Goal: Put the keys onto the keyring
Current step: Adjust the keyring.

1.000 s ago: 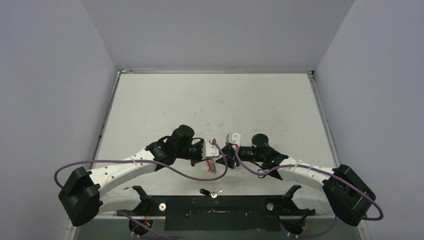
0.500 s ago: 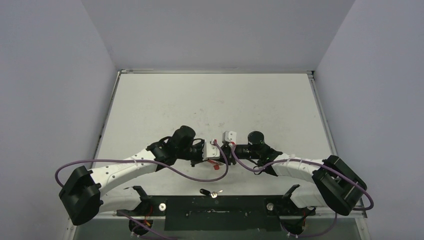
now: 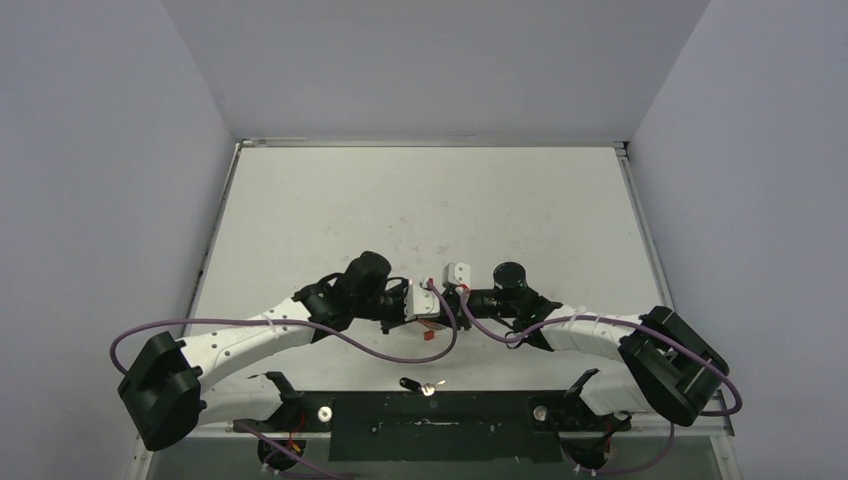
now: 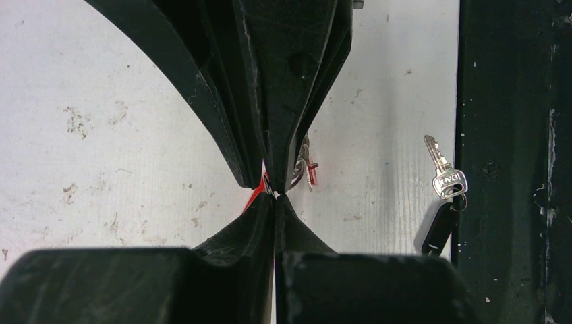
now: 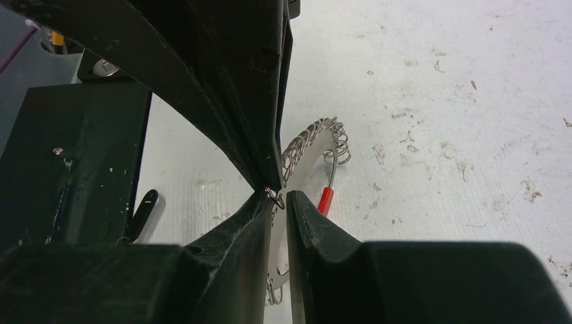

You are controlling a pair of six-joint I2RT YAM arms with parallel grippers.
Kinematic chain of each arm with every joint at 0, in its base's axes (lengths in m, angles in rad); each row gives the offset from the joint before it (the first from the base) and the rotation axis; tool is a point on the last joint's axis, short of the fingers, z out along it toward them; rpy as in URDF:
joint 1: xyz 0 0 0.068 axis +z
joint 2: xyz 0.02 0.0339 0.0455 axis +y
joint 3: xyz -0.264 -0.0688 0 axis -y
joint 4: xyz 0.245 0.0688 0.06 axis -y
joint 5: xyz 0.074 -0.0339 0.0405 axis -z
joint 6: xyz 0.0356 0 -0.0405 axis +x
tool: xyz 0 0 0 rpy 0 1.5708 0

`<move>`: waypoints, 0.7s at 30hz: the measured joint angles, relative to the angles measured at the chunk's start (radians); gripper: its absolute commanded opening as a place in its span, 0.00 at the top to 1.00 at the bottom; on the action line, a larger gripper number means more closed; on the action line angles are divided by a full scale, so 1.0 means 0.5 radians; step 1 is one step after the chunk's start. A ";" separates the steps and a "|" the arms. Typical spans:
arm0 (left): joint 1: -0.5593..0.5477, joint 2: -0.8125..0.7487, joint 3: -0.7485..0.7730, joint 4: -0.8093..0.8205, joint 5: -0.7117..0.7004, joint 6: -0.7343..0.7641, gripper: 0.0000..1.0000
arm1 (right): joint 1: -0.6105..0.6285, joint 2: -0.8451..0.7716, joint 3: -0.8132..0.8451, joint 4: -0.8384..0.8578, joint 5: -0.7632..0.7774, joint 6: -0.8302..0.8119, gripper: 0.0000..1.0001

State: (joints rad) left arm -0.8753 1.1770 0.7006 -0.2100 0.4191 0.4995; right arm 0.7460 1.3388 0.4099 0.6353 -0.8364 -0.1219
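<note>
The keyring (image 5: 311, 140), a thin wire ring strung with silver pieces and with a red sleeve (image 5: 326, 200), hangs just above the table between the two grippers. My left gripper (image 4: 274, 196) is shut on the ring's wire, with red showing at its tips. My right gripper (image 5: 282, 197) faces it tip to tip. Its jaws stand a narrow gap apart, astride the ring, and a small wire loop touches the left fingertip. A loose key (image 4: 442, 177) with a dark oblong head (image 4: 438, 228) lies near the front edge (image 3: 420, 384).
A black mounting plate (image 3: 440, 425) runs along the near edge, and the loose key lies against it. Grey walls stand close on both sides. Purple cables loop off both arms. The white table (image 3: 420, 200) is scuffed.
The right arm has swung left, bringing its gripper up to the left gripper's tips, and its jaws have narrowed. The ring's red sleeve still shows below the grippers.
</note>
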 measured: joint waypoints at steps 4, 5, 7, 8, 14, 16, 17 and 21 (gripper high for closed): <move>0.000 -0.001 0.000 0.001 -0.018 -0.002 1.00 | 0.002 0.013 0.008 -0.002 -0.007 -0.013 1.00; 0.001 -0.001 0.000 0.002 -0.033 -0.002 1.00 | 0.004 0.023 0.009 -0.003 -0.019 -0.017 1.00; 0.004 -0.001 -0.001 0.000 -0.048 -0.003 1.00 | 0.007 0.047 0.018 -0.001 -0.027 -0.018 1.00; 0.004 -0.001 -0.001 -0.001 -0.055 -0.004 1.00 | 0.007 0.055 0.023 0.000 -0.031 -0.018 1.00; 0.004 -0.036 -0.027 0.015 -0.085 -0.026 1.00 | 0.012 0.063 0.026 0.028 -0.026 0.004 1.00; 0.004 -0.069 -0.051 0.040 -0.104 -0.039 0.81 | 0.015 0.063 0.026 0.055 -0.012 0.024 1.00; 0.004 -0.085 -0.066 0.061 -0.118 -0.047 0.76 | 0.015 0.063 0.026 0.071 -0.005 0.041 1.00; 0.005 -0.168 -0.144 0.148 -0.173 -0.101 0.61 | 0.017 0.063 0.025 0.187 0.021 0.117 1.00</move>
State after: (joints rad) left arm -0.8726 1.0931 0.6285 -0.1360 0.3325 0.4488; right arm 0.7544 1.3701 0.4225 0.7288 -0.8261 -0.0631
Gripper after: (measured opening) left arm 0.328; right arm 0.025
